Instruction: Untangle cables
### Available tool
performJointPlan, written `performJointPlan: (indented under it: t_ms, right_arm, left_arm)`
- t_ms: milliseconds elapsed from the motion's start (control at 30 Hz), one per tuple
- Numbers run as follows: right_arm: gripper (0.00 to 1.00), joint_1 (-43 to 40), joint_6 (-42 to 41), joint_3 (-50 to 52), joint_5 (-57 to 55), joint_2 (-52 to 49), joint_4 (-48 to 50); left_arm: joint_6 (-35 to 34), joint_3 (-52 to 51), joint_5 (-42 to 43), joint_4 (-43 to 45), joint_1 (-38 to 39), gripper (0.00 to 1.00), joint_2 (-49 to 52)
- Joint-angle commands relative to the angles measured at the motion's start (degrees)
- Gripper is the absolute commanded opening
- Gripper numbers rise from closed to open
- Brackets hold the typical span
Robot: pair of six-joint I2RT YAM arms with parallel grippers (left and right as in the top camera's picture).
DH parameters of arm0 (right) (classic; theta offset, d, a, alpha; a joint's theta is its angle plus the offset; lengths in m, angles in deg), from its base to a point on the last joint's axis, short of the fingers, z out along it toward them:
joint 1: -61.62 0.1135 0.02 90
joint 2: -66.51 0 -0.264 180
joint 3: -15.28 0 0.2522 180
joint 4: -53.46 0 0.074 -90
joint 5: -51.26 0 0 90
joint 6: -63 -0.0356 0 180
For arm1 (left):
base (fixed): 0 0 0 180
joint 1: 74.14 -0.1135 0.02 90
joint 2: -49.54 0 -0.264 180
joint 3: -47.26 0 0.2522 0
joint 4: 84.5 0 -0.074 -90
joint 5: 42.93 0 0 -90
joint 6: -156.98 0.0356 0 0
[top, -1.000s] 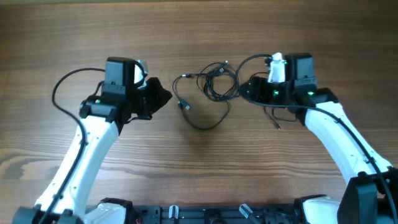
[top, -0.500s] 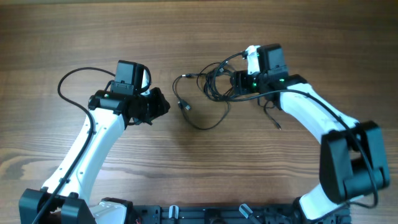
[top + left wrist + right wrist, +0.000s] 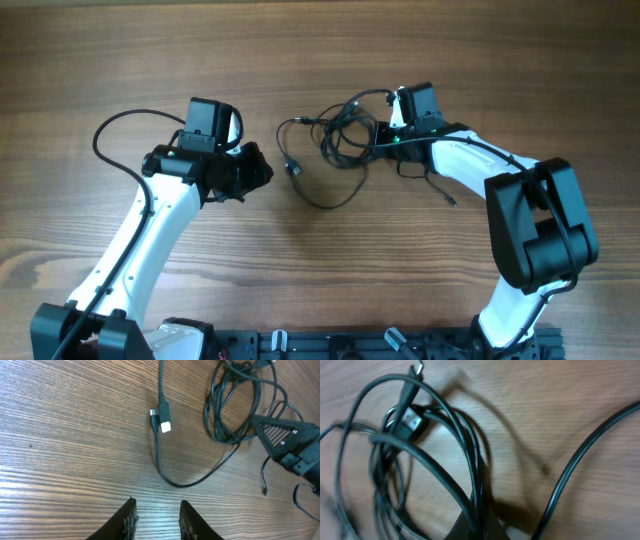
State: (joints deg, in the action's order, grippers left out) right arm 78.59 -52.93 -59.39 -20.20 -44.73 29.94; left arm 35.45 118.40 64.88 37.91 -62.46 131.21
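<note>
The cable tangle [image 3: 345, 135] is lying mid-width near the table [image 3: 100, 60]'s middle. My right claw [image 3: 378, 140] is touching its right side, though I cannot tell its grip. My left claw [image 3: 262, 170] is hovering farther off to the left, partly open.

Table [image 3: 320, 270]: wood, strong grain, matt, faint sheen in wrist views
Cables [image 3: 345, 135]: black, smooth plastic-like sheath, soft gloss, pale highlights along curves
Plug [image 3: 164, 424]: black body, pale shiny tip, metal or plastic unclear
Left gripper [image 3: 156, 507]: black plastic, matt; fingers [image 3: 127, 517] finely ribbed along edges
Right gripper [image 3: 260, 427]: black, matt, ribbed face
Arm shells [image 3: 150, 240]: white plastic, smooth, slight gloss; joints black, matt
</note>
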Motion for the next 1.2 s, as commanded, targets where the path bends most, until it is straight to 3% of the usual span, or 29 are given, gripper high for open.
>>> performJointPlan:
  t_ms: [0, 133, 300, 467, 500, 533, 567, 633, 667, 800, 1000, 1067, 1100, 1167]
  right_arm:
    - [0.04, 0.2, -1.0, -0.7, 23.1, 5.7, -0.7]
    - [0.04, 0.2, -1.2, -0.7, 42.8, 14.2, 3.1]
    - [0.04, 0.2, -6.5, -0.7, 44.9, 17.4, 5.7]
    - [0.04, 0.2, -24.2, -0.6, 43.1, 17.4, 11.9]
    - [0.04, 0.3, -27.6, -0.6, 42.3, 17.4, 11.9]
    - [0.04, 0.3, -29.7, -0.6, 40.9, 17.4, 11.8]
    - [0.04, 0.3, -29.9, -0.6, 38.9, 17.4, 11.8]
    - [0.04, 0.3, -31.1, -0.6, 36.7, 17.4, 10.9]
    - [0.04, 0.3, -31.4, -0.6, 36.7, 17.4, 10.9]
    - [0.04, 0.3, -34.7, -0.6, 37.0, 17.4, 10.6]
    - [0.04, 0.3, -39.0, -0.6, 40.8, 17.4, 11.7]
    - [0.04, 0.3, -40.3, -0.6, 42.6, 17.4, 13.2]
    - [0.04, 0.3, -40.3, -0.6, 42.6, 17.4, 13.4]
    - [0.04, 0.3, -40.0, -0.6, 40.9, 17.4, 13.3]
  left_arm:
    - [1.3, -0.1, -0.7, 0.8, 1.6, 0.3, 0.2]
    - [1.3, -0.1, -0.7, 3.8, 5.3, 0.3, 0.3]
    - [1.1, -0.1, -0.2, 3.9, 6.1, 0.3, 1.2]
    - [1.1, -0.1, 5.8, 4.0, 6.1, 0.32, 1.2]
    - [1.1, -0.1, 8.2, 4.2, 6.1, 0.36, 1.2]
    - [1.7, -0.1, 9.1, 4.4, 6.1, 0.46, 1.2]
    - [6.3, -0.1, 9.4, 5.0, 6.1, 0.59, 1.2]
    - [16.1, 0.0, 9.5, 6.8, 6.1, 0.73, 1.1]
    - [20.1, 0.0, 9.4, 8.5, 6.1, 0.77, 0.8]
    - [29.6, 0.0, 9.9, 15.5, 6.4, 0.76, 0.2]
    - [34.3, -0.1, 9.8, 16.8, 9.8, 0.68, 3.2]
    - [34.3, -0.1, 9.8, 17.3, 10.5, 0.59, 5.0]
    - [34.3, -0.1, 9.8, 17.0, 10.8, 0.33, 5.5]
    - [34.1, 0.0, 9.8, 15.8, 10.7, 0.04, 5.3]
